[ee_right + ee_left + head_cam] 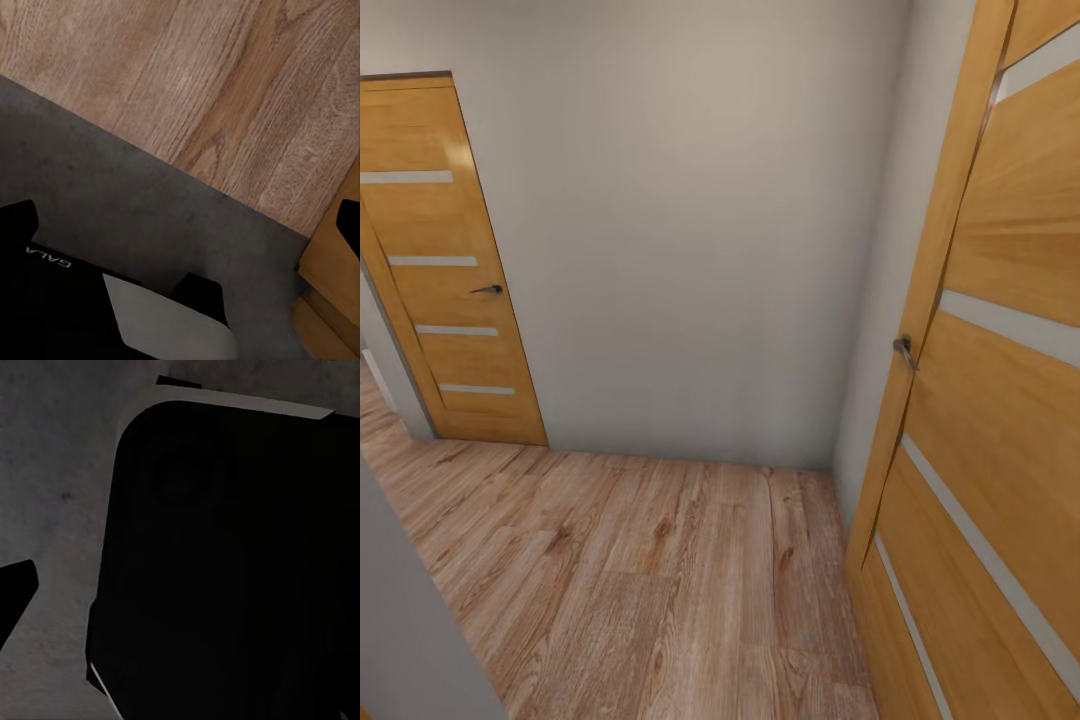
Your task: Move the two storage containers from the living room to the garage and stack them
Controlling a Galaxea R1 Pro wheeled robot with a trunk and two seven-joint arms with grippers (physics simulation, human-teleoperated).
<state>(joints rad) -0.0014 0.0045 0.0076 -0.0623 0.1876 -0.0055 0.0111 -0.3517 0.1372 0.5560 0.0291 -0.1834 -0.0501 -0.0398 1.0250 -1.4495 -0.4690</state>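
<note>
The two storage containers are out of view. Dark grey mottled floor [52, 472] lies under my left gripper [180, 585]. One of its black fingertips [15, 589] stands at the picture's edge, and the other is lost against the black robot base [225, 570]. My right gripper [181, 221] is open with nothing between its fingertips [16, 219]. It hangs over the line where grey floor [112, 187] meets light wood planks [225, 75].
In the head view a short hallway with a wood-plank floor [640, 580] ends at a plain grey wall [690, 250]. A closed honey-wood door [445, 270] stands at the left. Another such door [1000, 400] stands close on the right, and a grey wall corner [410, 620] juts in front left.
</note>
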